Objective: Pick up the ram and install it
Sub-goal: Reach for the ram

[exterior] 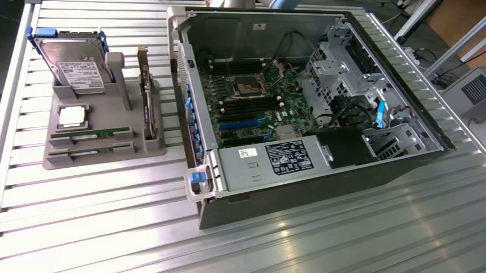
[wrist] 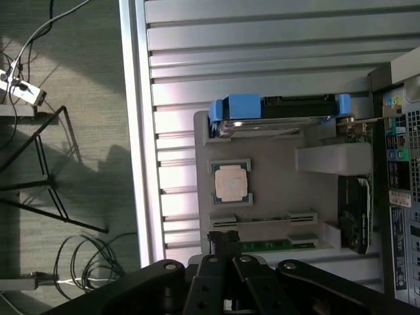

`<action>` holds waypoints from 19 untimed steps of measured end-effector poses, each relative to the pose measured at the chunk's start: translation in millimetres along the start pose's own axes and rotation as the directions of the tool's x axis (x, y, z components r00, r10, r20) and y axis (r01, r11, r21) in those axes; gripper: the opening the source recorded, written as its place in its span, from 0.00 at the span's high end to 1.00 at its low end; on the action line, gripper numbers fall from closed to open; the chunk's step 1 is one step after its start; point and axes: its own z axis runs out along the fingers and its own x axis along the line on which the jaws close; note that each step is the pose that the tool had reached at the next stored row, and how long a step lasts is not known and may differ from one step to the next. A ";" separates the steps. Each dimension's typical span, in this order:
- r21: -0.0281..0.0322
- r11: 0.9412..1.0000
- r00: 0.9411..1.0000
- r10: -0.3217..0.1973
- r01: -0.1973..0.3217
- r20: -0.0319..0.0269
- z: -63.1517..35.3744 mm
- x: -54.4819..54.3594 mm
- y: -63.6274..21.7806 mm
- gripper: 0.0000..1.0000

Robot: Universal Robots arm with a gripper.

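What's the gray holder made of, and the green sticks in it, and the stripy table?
The gray holder looks like matte plastic, evenly coloured. The ram sticks look like green circuit board. The table seems metal, maybe aluminium: its ribbed slats shine with glare.

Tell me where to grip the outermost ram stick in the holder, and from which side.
Pinch the ram mid-length across its flat faces, coming straight down from above. It seems to stand on edge in the holder, top edge exposed, both ends enclosed.
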 end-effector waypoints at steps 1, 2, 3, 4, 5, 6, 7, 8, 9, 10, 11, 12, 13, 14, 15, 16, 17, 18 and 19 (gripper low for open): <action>0.000 1.000 1.000 0.000 0.000 0.000 -0.1 1.5 -0.1 0.89; 0.000 1.000 1.000 0.000 0.000 0.000 -0.1 3.6 -0.2 0.89; 0.000 1.000 1.000 0.000 0.000 0.000 -0.2 4.2 -0.3 0.89; 0.000 1.000 1.000 0.000 0.000 0.000 -0.2 4.2 -0.3 0.89; 0.000 1.000 1.000 0.000 0.000 0.000 -0.2 4.2 -0.3 0.89; 0.000 1.000 1.000 0.000 0.000 0.000 0.0 4.1 -0.3 0.89; 0.000 1.000 1.000 0.000 0.000 0.000 0.2 3.4 -0.2 0.89; 0.000 1.000 1.000 0.000 0.000 0.000 1.0 1.7 -0.2 0.89; 0.000 1.000 1.000 0.000 0.000 0.000 1.8 0.1 -0.3 0.89; 0.000 1.000 1.000 0.000 0.000 0.000 2.9 -2.5 -0.9 0.89; 0.000 1.000 1.000 0.000 0.000 0.000 3.2 -4.3 -1.8 0.89; 0.000 1.000 1.000 0.000 0.000 0.000 3.2 -5.8 -2.1 0.89; 0.000 1.000 1.000 0.000 0.000 0.000 3.4 -9.7 -2.0 0.89; 0.000 1.000 1.000 0.000 0.000 0.000 3.6 -14.5 -1.6 0.89; 0.000 1.000 1.000 0.000 0.000 -0.001 3.6 -17.4 -1.4 0.89; 0.000 1.000 1.000 0.000 0.000 -0.001 3.8 -19.3 -1.3 0.89; 0.000 1.000 1.000 0.000 0.000 -0.001 3.8 -20.8 -1.4 0.89; 0.000 1.000 1.000 0.000 0.000 -0.001 3.9 -24.0 -2.5 0.89; 0.000 1.000 1.000 0.000 0.000 -0.002 3.9 -26.5 -3.6 0.89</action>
